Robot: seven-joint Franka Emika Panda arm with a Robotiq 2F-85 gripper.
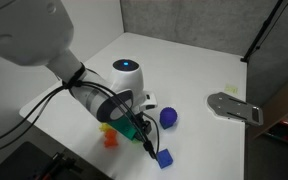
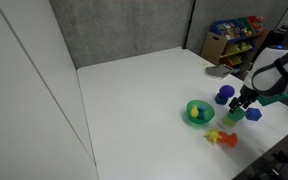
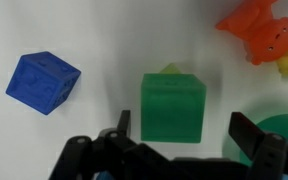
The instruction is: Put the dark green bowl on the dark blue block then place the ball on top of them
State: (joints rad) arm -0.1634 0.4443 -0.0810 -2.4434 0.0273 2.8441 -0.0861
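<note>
In the wrist view the dark green cube (image 3: 172, 105) looks like a boxy green piece on top of a yellow-green one. My gripper (image 3: 182, 120) is open above it, one finger on each side of its near end, with clear gaps. The dark blue block (image 3: 42, 82) lies to its left, apart from it. In both exterior views the gripper (image 1: 144, 132) (image 2: 242, 106) hangs low over the green piece (image 2: 234, 117), with the blue block (image 1: 164, 157) (image 2: 254, 115) close by. The ball (image 1: 169, 117) (image 2: 225, 95), a dark blue sphere, rests on the table just beyond.
A teal bowl (image 2: 199, 112) (image 3: 284, 135) holding yellow pieces stands beside the gripper. An orange and yellow toy (image 2: 221, 138) (image 3: 259, 35) (image 1: 109, 137) lies near the table edge. A pale yellow-green piece (image 3: 171, 68) peeks out from under the green cube. A grey metal part (image 1: 234, 107) lies at the table's side.
</note>
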